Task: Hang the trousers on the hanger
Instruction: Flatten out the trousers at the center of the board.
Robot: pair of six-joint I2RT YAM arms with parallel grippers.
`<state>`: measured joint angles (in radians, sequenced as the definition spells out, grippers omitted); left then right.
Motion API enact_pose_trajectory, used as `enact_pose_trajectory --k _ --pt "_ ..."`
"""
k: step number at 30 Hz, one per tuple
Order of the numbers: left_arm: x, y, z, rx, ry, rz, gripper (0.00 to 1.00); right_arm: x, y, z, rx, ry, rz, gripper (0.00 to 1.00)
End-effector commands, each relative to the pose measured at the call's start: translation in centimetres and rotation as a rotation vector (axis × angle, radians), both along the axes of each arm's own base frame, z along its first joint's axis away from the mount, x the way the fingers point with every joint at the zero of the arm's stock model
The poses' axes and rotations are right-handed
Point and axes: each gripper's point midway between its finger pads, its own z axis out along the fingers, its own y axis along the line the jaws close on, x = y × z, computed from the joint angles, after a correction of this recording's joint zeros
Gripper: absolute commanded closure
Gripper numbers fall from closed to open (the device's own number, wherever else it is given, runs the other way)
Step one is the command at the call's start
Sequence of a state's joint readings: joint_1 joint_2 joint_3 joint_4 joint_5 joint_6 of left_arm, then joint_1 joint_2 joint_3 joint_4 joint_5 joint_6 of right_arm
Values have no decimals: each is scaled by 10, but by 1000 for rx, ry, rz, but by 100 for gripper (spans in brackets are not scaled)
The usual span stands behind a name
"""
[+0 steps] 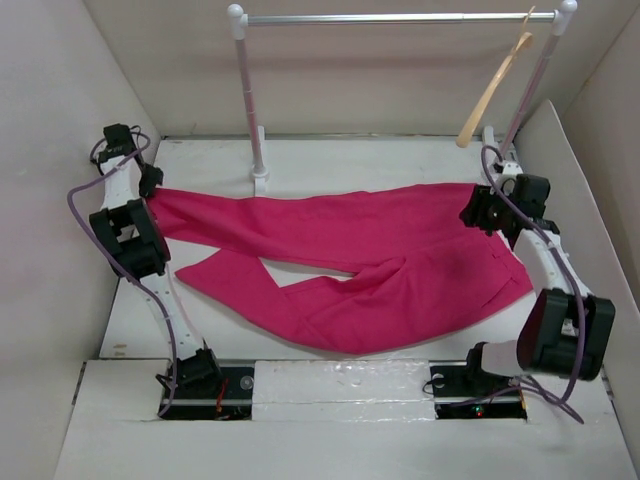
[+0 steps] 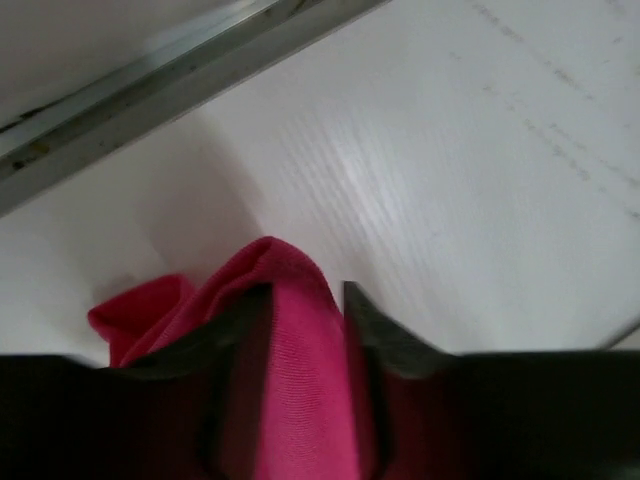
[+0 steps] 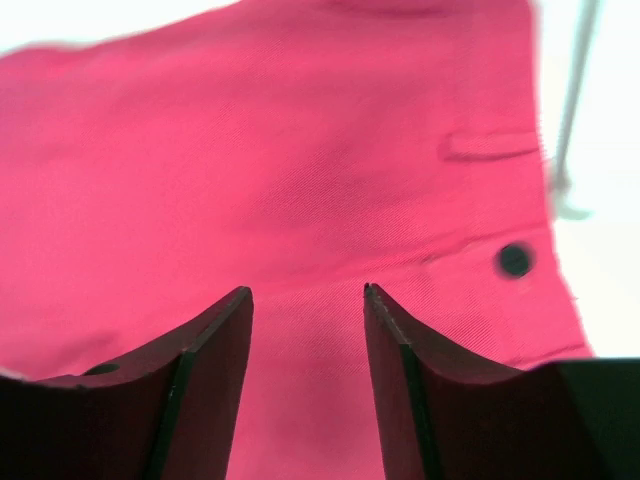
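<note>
The magenta-pink trousers (image 1: pixel 350 265) lie spread across the white table, legs to the left and waistband to the right. My left gripper (image 1: pixel 150 181) is at the end of the far leg. In the left wrist view it (image 2: pixel 305 292) is partly open around a fold of the pink fabric (image 2: pixel 300 380). My right gripper (image 1: pixel 480 212) is over the waistband end. In the right wrist view it (image 3: pixel 307 292) is part open well above the fabric, with the dark button (image 3: pixel 515 259) to its right. The tan wooden hanger (image 1: pixel 492 92) hangs from the right end of the rail, away from both grippers.
A white-and-silver rail frame (image 1: pixel 400 18) stands at the back, its left post base (image 1: pixel 260 182) touching the trousers' far edge. White walls close in the table on the left, right and back. The arm bases (image 1: pixel 200 385) sit at the near edge.
</note>
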<state>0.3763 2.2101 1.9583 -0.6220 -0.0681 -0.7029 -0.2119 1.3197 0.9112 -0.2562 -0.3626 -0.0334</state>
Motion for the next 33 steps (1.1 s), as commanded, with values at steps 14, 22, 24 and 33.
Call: enact_pose_trajectory --k 14,22,24,33 --pt "-38 -145 105 36 -422 -363 35 131 -79 -46 -17 12 -26 38" --pt "-102 -194 109 141 -420 -467 35 128 -81 -76 -64 119 -73 33" --pt "-113 -189 102 167 -382 -470 35 122 -81 -88 -81 169 -90 31" --pt "-127 -193 118 168 -429 -484 36 108 -47 -119 -20 298 22 44"
